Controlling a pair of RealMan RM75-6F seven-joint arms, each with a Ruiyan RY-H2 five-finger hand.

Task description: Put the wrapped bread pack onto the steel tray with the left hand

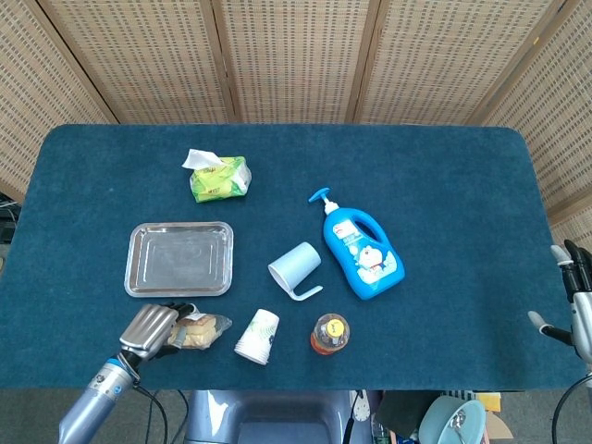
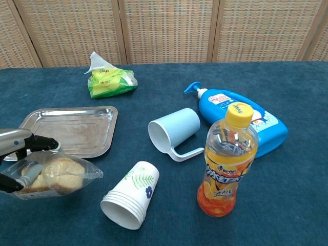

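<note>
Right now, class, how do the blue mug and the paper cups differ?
The mug is plain pale blue with a handle; the paper cups are white with a leaf print and have none. The mug is a single piece; the cups are a nested stack. The mug lies nearer the detergent bottle, the cups nearer the bread pack. Both lie on their sides.

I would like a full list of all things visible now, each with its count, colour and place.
wrapped bread pack: 1, clear wrap, held by left hand near front edge
steel tray: 1, silver, behind bread
green tissue pack: 1, green, at the back, left of centre
light blue plastic mug: 1, on its side, centre
paper cup stack: 1, white, on its side
orange drink bottle: 1, upright, front
blue pump bottle: 1, lying down
blue table cloth: 1
left hand: grips bread
right hand: right edge, holds nothing
</note>
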